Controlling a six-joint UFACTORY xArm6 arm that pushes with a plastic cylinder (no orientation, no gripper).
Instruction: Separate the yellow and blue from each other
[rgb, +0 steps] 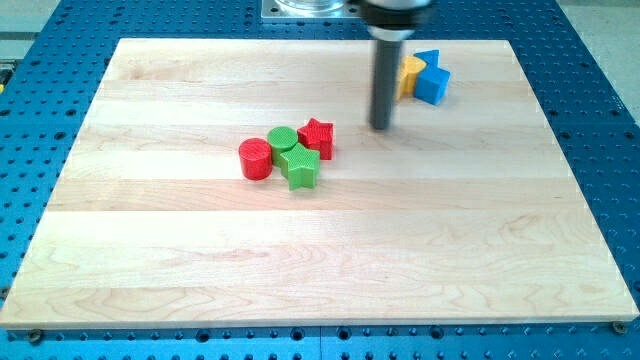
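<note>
A yellow block (410, 75) lies near the view's top right, partly hidden behind the rod; its shape is unclear. A blue cube (433, 85) touches its right side. A second blue block (428, 59), a triangle shape, sits just above them. My tip (381, 127) is moving over the board just below and left of the yellow block, a short gap away from it.
A cluster sits left of centre: a red cylinder (256, 158), a green cylinder (282, 140), a green star (299, 167) and a red star (317, 136). The wooden board (320, 260) lies on a blue perforated table (600, 120).
</note>
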